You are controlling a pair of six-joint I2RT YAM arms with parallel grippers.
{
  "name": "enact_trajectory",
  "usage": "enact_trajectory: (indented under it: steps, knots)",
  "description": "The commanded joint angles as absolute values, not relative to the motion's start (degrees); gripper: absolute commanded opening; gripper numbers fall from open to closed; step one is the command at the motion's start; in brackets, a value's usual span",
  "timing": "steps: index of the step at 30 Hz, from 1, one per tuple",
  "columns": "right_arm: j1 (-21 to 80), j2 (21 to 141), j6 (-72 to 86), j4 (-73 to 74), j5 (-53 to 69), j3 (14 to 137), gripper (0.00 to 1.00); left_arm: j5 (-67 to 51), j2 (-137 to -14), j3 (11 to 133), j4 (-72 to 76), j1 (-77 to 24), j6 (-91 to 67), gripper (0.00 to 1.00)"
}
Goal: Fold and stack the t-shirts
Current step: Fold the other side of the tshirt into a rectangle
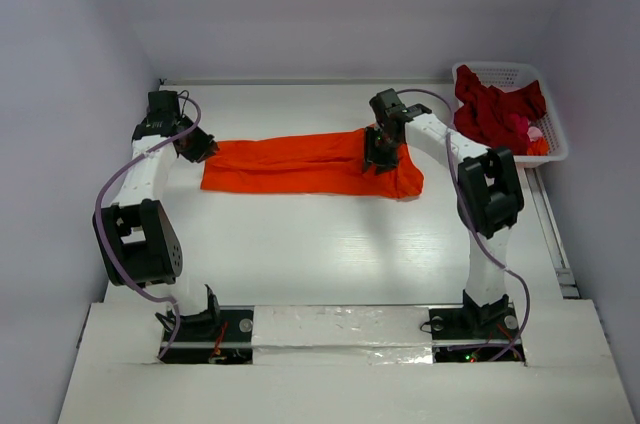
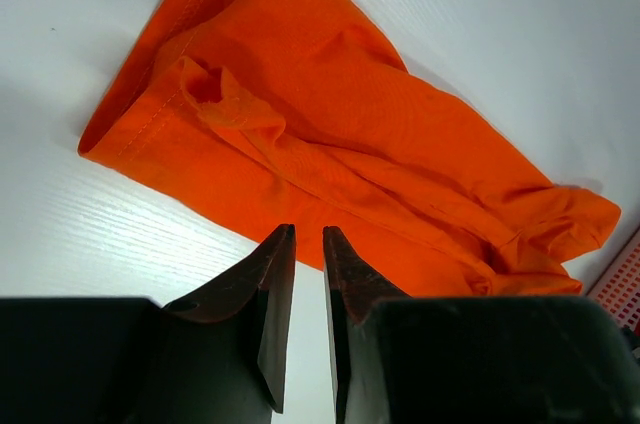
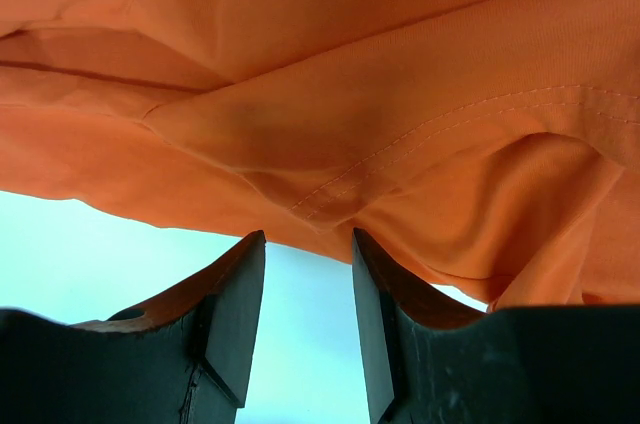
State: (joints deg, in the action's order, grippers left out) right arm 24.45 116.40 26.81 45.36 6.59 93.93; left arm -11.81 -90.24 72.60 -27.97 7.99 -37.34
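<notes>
Centrally, the orange t-shirt (image 1: 300, 166) lies on the white table (image 1: 320, 254) as a long band folded lengthwise, running from my left gripper (image 1: 200, 147) to my right gripper (image 1: 380, 154), with a bunched end just past the right one. In the left wrist view the shirt (image 2: 330, 134) shows a stitched hem at its near end and a small crumpled tuck beside it; my left gripper (image 2: 308, 234) stands at the cloth's near edge, its fingers drawn almost together with only a narrow slit between them, and bare table, not cloth, shows through the slit. In the right wrist view the shirt (image 3: 330, 74) fills the upper frame, cut off on three sides, with a double row of seam stitching crossing it; my right gripper (image 3: 308, 239) is parted to a moderate gap, its tips at the underside of a sagging fold, nothing pinched between them. At the far right corner, well apart from the orange shirt, the dark red t-shirts (image 1: 495, 109) are heaped in the white lattice basket (image 1: 510, 72). A small pink patch (image 1: 534, 132) among them is too small to identify. How many shirts make up the heap cannot be told.
</notes>
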Motion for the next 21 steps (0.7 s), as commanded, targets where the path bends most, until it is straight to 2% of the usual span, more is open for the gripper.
enact_trajectory:
  steps: [1, 19, 20, 21]
  knots:
    - [24.7, 116.9, 27.0, 43.2, 6.4, 94.7, 0.46, -11.5, -88.9, 73.5, -27.6, 8.2, -37.3, 0.15]
    - [24.7, 120.0, 27.2, 42.0, 8.7, 94.7, 0.44, -11.4, -89.5, 73.4, -27.6, 8.2, -37.2, 0.15]
    - [24.7, 120.0, 27.3, 42.0, 8.8, 94.7, 0.44, -11.4, -89.5, 73.4, -27.6, 8.2, -37.2, 0.15]
    - [24.7, 119.9, 27.2, 42.0, 8.7, 94.7, 0.38, -11.4, -89.5, 73.4, -27.6, 8.2, -37.2, 0.15]
